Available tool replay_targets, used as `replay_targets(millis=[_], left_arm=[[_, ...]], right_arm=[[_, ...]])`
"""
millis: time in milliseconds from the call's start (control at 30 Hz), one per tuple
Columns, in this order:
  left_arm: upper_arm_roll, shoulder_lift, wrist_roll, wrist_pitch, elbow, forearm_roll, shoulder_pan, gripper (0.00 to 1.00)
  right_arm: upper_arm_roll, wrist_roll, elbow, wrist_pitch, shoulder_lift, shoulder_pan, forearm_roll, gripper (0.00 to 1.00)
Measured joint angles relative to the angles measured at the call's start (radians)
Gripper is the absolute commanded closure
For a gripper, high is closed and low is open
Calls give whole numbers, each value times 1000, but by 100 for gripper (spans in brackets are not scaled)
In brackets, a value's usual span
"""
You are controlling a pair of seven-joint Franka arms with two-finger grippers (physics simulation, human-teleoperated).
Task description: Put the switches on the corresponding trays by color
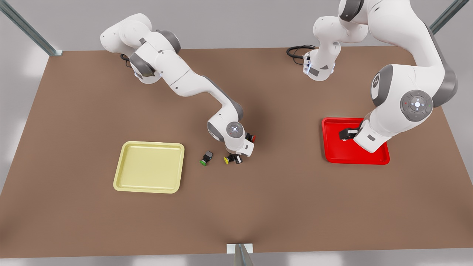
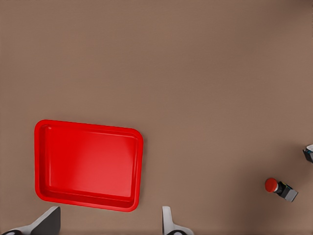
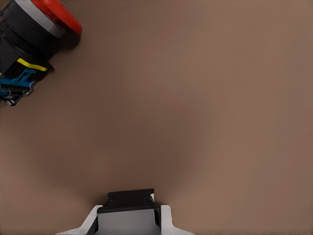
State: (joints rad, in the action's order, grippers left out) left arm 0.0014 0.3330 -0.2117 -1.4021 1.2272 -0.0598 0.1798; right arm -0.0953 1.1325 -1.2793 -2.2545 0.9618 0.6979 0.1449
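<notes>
Yellow-capped switch (image 1: pixel 231 159) sits pinched in right tool (image 1: pixel 236 158), tabletop level.

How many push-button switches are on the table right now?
3, all between the trays: the green-capped switch, the yellow-capped switch at the right gripper, and the red-capped switch, partly hidden behind that arm.
</notes>
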Motion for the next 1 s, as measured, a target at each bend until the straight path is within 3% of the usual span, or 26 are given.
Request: replay_targets(millis=[333, 533, 733, 933, 1000], left_arm=[[-3, -6, -19, 5, 1, 2, 4, 0], [-11, 0, -504, 4, 11, 97, 138, 0], [-11, 9, -689, -28, 12, 191, 235, 0], [-11, 23, -1099, -191, 99, 247, 328, 0], [-12, 36, -1235, -254, 138, 259, 377, 0]], right_arm=[[2, 0, -38, 8, -61, -44, 0, 51], [17, 19, -85, -6, -127, -198, 0, 51], [29, 132, -459, -112, -362, -373, 10, 51], [193, 284, -627, -187, -426, -397, 11, 51], [196, 283, -627, -197, -417, -387, 12, 19]])
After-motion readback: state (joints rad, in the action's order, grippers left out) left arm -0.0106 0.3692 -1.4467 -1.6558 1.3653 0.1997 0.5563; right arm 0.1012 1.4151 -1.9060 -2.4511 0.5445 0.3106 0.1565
